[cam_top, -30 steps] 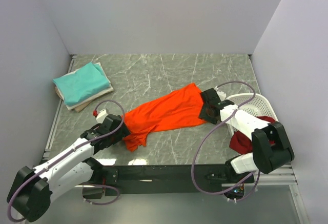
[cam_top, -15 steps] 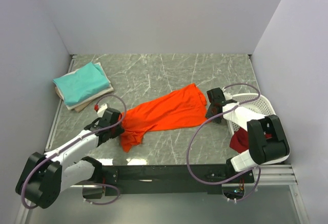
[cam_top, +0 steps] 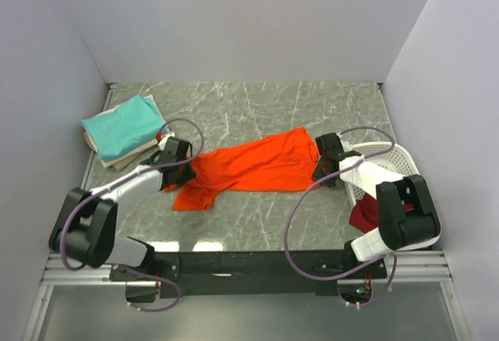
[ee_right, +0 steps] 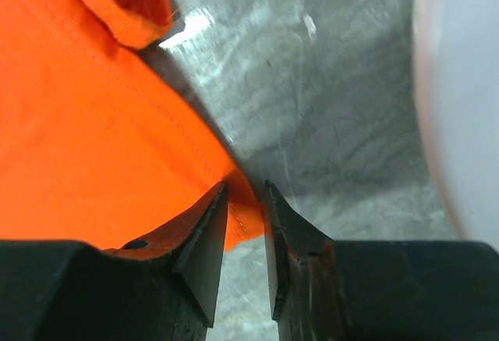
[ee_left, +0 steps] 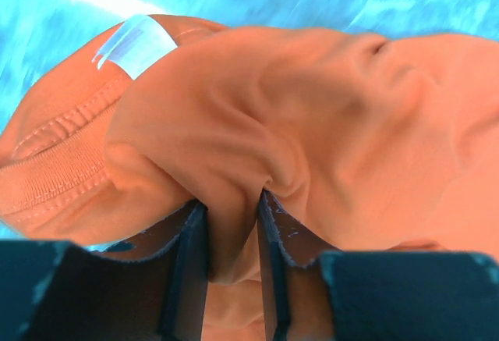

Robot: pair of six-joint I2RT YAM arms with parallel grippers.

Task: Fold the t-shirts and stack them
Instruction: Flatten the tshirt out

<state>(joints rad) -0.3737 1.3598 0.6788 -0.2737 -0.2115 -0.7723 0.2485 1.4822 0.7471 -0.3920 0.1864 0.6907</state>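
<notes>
The orange t-shirt (cam_top: 253, 165) lies stretched across the middle of the table between my two grippers. My left gripper (cam_top: 183, 172) is at its left end, shut on a bunched fold of orange cloth (ee_left: 234, 200) just below the collar and its white label (ee_left: 134, 43). My right gripper (cam_top: 318, 168) is at the shirt's right end, its jaws closed narrowly on the stitched hem corner (ee_right: 245, 204). A folded teal t-shirt (cam_top: 125, 125) rests on a cream one (cam_top: 144, 150) at the back left. A dark red t-shirt (cam_top: 365, 218) hangs out of the basket.
The white perforated basket (cam_top: 386, 156) stands at the right edge, right behind my right gripper, and shows as a pale blur (ee_right: 460, 99) in the right wrist view. Grey walls enclose the marble table (cam_top: 257, 107) on three sides.
My left gripper shut on the shirt's collar end and carried it away from the front edge toward the folded stack. The shirt now lies straighter. My right jaws narrowed onto the hem corner.
</notes>
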